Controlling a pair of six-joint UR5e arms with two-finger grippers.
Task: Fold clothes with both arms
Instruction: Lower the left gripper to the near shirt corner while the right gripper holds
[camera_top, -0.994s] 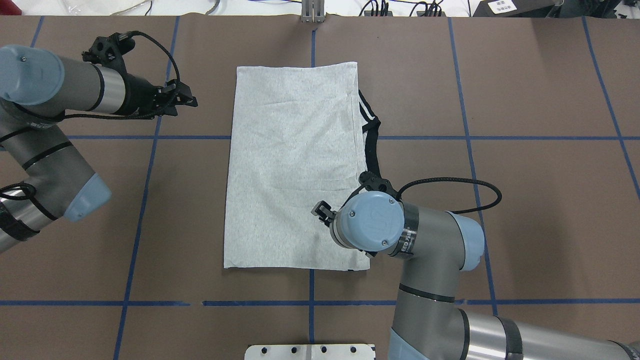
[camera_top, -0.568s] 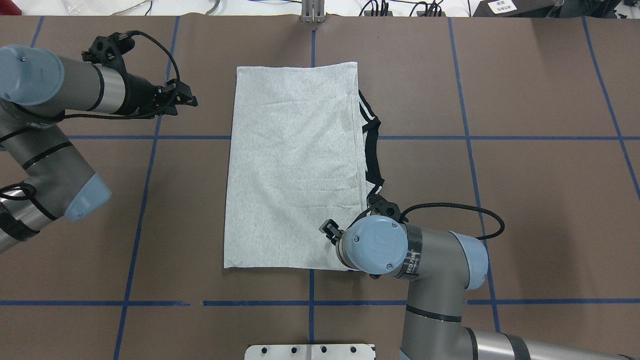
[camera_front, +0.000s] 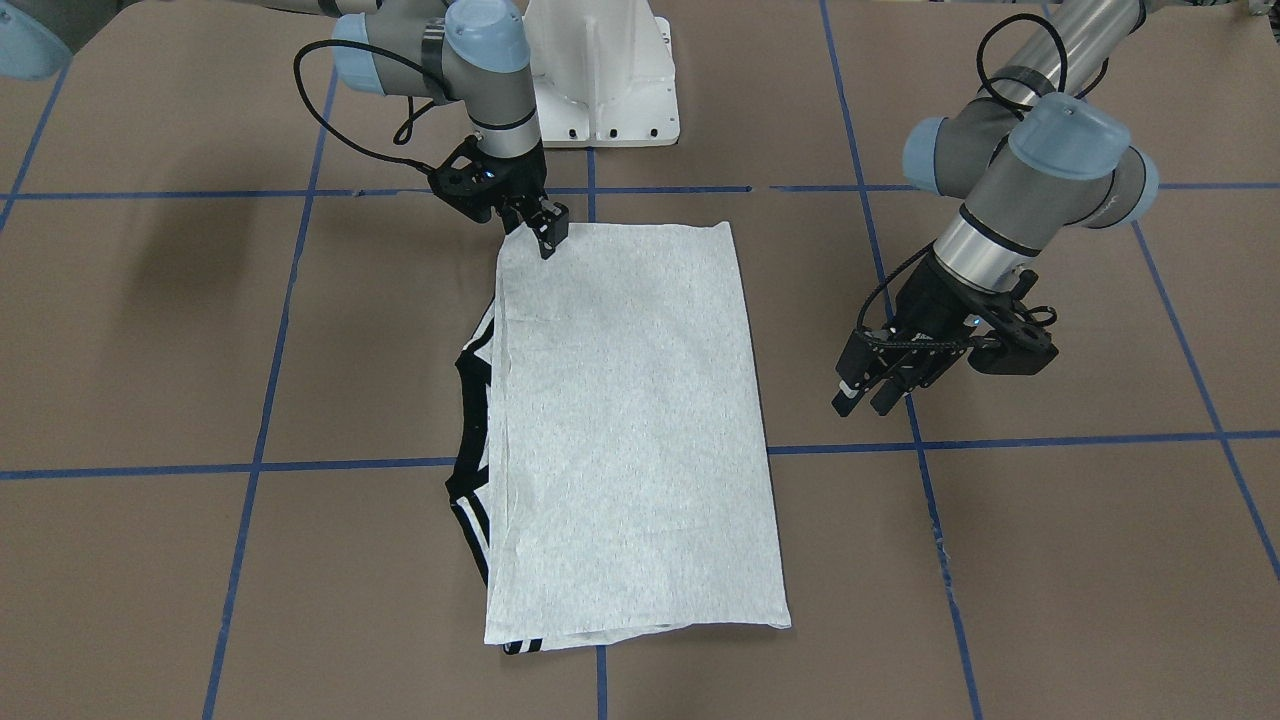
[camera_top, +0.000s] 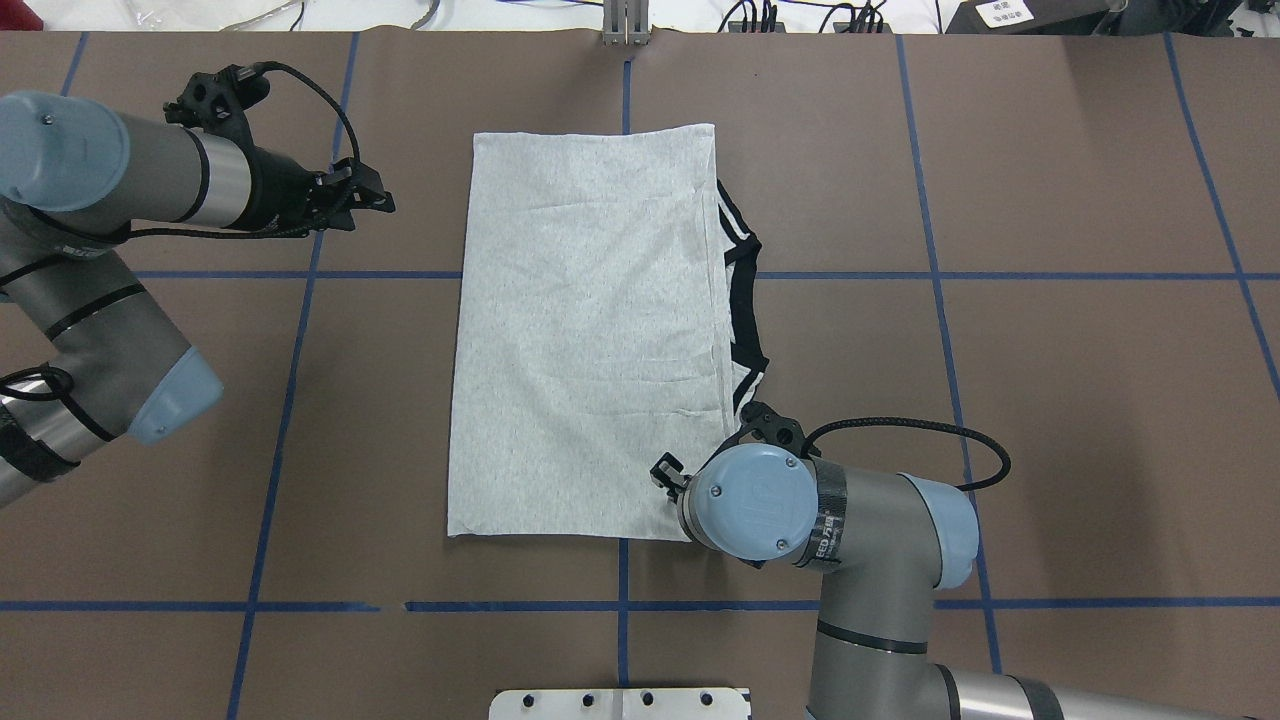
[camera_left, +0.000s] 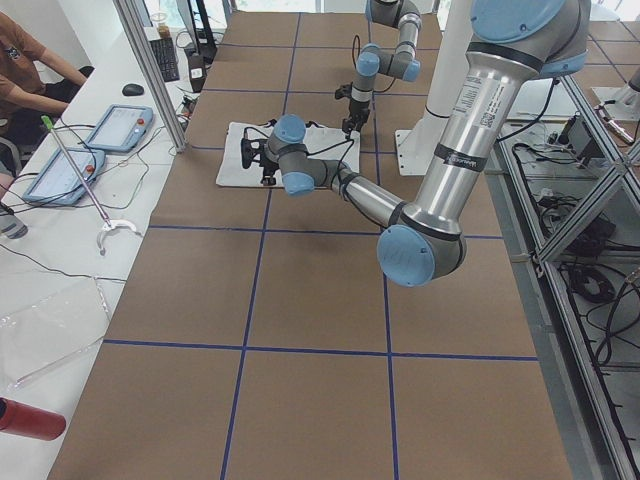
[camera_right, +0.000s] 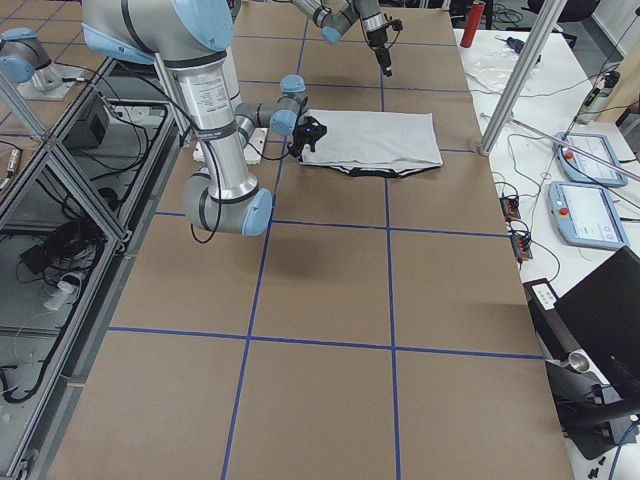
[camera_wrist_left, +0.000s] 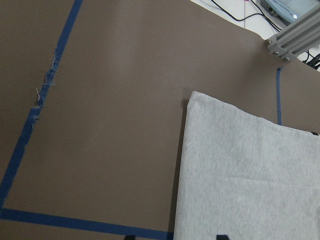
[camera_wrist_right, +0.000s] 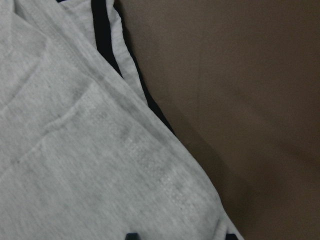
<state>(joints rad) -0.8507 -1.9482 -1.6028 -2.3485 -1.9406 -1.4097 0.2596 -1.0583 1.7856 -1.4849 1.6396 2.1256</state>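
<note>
Left gripper (camera_top: 383, 203): fingers apart, empty, hovering over the table (camera_top: 1000, 150), well apart from the shirt.
T-shirt (camera_top: 590, 330): folded flat mid-table, collar trim (camera_top: 745, 300) peeking out.
Right gripper (camera_front: 548, 232): spread, empty, over the robot-side corner.
Risk: if you pinch only the top layer, lifting would likely drag the fold open.

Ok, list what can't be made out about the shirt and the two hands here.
- T-shirt: its underside is folded under, hidden in every view.
- Right hand: in the overhead view its own wrist joint covers it. The right wrist view cuts its fingertips off at the bottom edge, so contact with the cloth is unclear.
- Left hand: too small in both side views to read.
</note>
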